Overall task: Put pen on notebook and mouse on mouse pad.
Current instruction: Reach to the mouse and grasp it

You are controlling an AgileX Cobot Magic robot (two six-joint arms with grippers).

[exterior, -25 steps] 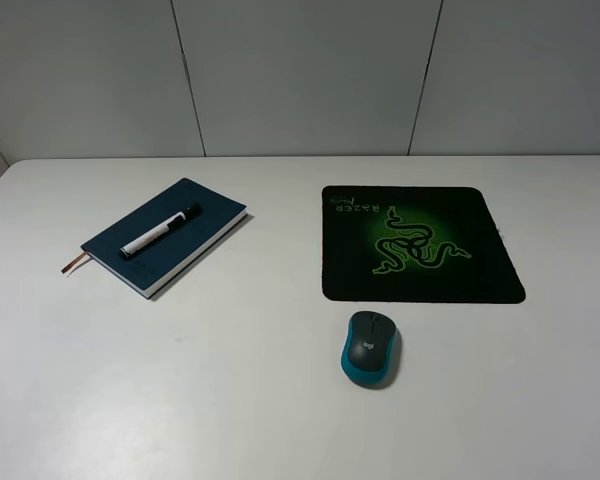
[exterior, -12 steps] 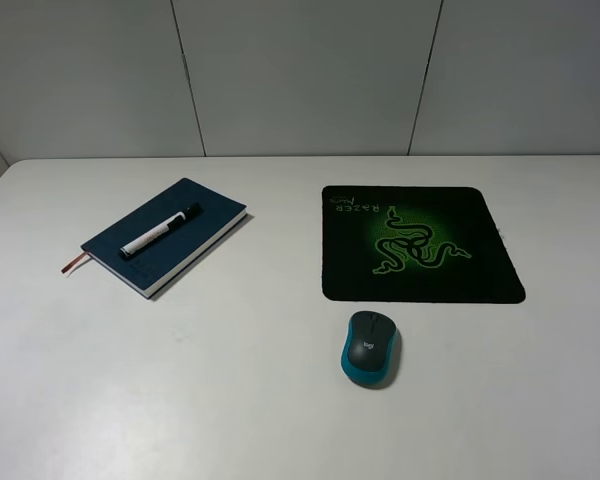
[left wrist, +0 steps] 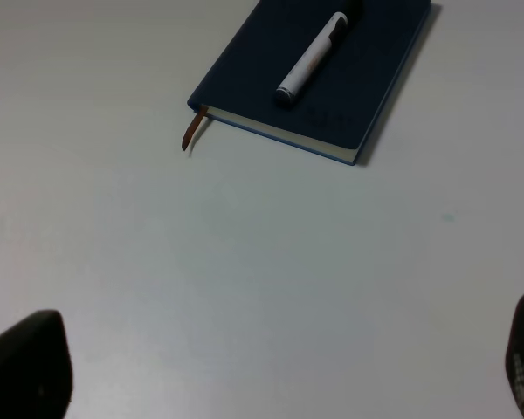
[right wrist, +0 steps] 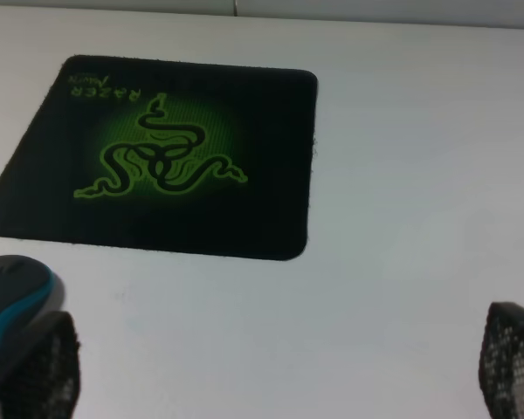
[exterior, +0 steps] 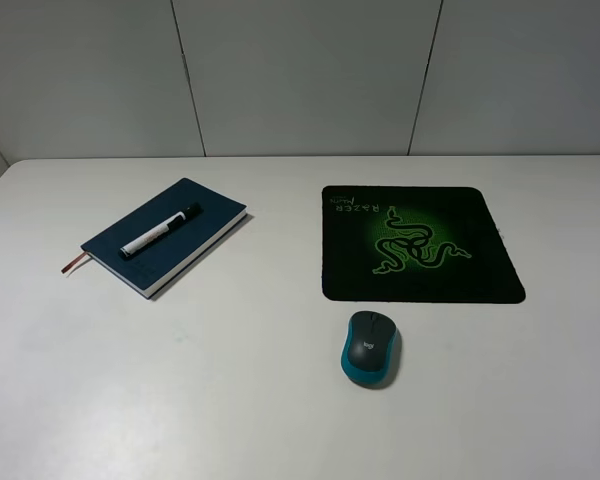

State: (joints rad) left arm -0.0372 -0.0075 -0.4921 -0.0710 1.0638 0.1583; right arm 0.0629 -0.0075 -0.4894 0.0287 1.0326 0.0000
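The white pen (exterior: 160,229) with its black cap lies diagonally on the navy notebook (exterior: 175,250) at the table's left; both show in the left wrist view, pen (left wrist: 313,58) on notebook (left wrist: 367,78). The grey and teal mouse (exterior: 370,347) rests on the bare table just in front of the black mouse pad (exterior: 480,280), not touching it. The right wrist view shows the mouse (right wrist: 13,292) beside one finger and the mouse pad (right wrist: 271,157) beyond. My left gripper (left wrist: 275,371) and right gripper (right wrist: 275,367) both stand open and hold nothing. Neither arm appears in the exterior view.
The white table (exterior: 230,400) runs back to a grey panelled wall (exterior: 300,70). The notebook's reddish-brown ribbon (exterior: 74,264) sticks out onto the table at its left corner.
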